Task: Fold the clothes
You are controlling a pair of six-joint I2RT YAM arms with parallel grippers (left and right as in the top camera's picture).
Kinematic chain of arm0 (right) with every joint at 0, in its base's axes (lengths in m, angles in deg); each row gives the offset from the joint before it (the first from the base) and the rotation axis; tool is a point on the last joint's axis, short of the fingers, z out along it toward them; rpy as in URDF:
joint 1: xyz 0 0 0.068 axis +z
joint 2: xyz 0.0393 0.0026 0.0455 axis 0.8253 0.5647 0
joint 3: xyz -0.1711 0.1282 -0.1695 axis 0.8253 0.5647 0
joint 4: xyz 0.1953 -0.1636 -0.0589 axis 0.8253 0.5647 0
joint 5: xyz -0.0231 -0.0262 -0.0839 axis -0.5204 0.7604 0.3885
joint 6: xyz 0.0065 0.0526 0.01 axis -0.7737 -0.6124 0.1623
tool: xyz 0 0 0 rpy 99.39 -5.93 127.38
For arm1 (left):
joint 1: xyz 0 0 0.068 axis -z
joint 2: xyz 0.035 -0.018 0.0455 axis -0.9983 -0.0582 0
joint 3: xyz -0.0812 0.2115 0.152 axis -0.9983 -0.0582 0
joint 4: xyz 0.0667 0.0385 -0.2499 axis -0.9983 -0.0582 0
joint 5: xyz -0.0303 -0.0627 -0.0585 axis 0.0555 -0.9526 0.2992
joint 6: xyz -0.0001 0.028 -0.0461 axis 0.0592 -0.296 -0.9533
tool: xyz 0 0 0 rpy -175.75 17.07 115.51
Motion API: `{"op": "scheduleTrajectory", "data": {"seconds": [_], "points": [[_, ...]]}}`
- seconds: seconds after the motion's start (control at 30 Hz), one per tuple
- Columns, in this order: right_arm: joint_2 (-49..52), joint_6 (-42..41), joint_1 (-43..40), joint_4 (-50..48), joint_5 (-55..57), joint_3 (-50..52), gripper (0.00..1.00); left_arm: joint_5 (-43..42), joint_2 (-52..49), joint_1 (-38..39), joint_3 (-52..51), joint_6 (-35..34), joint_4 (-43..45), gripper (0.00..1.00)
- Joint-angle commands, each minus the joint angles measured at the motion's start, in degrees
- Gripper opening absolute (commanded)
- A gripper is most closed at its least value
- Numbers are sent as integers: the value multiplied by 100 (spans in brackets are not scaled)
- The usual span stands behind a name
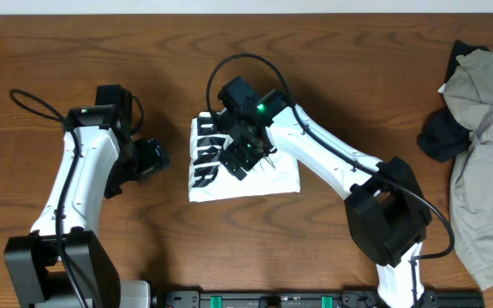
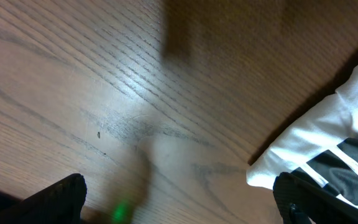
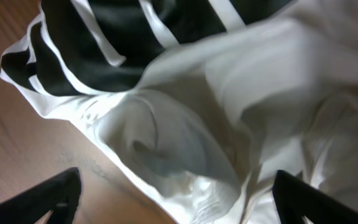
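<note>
On wood-grain table (image 1: 144,51), folded white T-shirt (image 1: 274,176), black lettering (image 1: 204,159), left tool (image 1: 156,158) and right tool (image 1: 236,162) spread.

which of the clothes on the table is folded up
The white T-shirt with black lettering, mid-table under the right gripper. It is a flat packet; the grey garment and dark garment at the right edge lie crumpled.

The folded white T-shirt (image 1: 264,181) with black letters lies on the wooden bench (image 1: 144,51). The right tool (image 1: 236,159) hangs over it; the left tool (image 1: 154,158) is beside it, apart. Grey clothes (image 1: 486,162) lie at the right edge.
</note>
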Motion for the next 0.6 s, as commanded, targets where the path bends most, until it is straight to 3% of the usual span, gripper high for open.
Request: {"op": "scheduleTrajectory", "data": {"seconds": [0.0, 0.07, 0.23, 0.5, 0.57], "points": [[52, 243, -13, -114, -48, 26, 75, 85, 4, -17, 2, -74, -13, 98], [52, 243, -13, -166, -133, 26, 49, 85, 4, -17, 2, -74, -15, 98], [52, 243, -13, -162, -190, 26, 38, 87, 4, -17, 2, -72, -31, 98], [50, 221, -31, 9, -37, 13, 5, 87, 4, -17, 2, -74, -28, 98], [50, 212, -28, 116, 118, 0, 1, 87, 4, -17, 2, -74, -26, 98]]}}
